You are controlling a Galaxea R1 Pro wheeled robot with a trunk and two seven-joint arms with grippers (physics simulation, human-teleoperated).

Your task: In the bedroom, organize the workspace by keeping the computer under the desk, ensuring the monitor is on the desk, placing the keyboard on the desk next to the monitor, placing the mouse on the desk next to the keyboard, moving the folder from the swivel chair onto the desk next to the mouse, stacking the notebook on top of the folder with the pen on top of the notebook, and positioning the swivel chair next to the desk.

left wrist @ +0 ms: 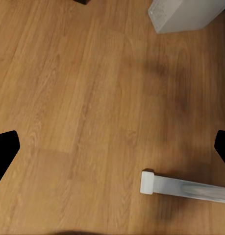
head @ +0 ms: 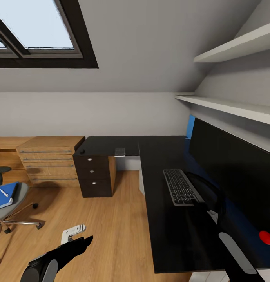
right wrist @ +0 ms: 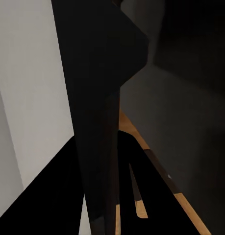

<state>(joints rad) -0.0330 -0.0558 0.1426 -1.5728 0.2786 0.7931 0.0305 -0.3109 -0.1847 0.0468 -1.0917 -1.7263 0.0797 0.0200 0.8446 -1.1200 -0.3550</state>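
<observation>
The black L-shaped desk (head: 158,235) runs along the right wall. The wide black monitor (head: 232,172) stands on it, with the keyboard (head: 181,187) lying in front. A small black rounded thing, probably the mouse (head: 82,151), sits at the desk's far left corner. At the left, the swivel chair (head: 17,224) carries the blue folder (head: 2,199), with the white pen (head: 4,192) and a dark notebook edge (head: 14,190) on top. My left gripper (head: 84,239) (left wrist: 112,149) hangs open and empty over the floor. My right gripper (head: 213,213) reaches over the desk by the monitor stand, and its jaws are closed on the keyboard's edge.
A white box (left wrist: 186,14) and a white floor bar (left wrist: 186,188) lie below my left gripper. A small grey-white object (head: 120,151) sits at the desk's far edge. Black drawers (head: 93,176), a wooden drawer cabinet (head: 50,160), wall shelves (head: 229,107) and a blue wall panel (head: 191,125) surround the desk.
</observation>
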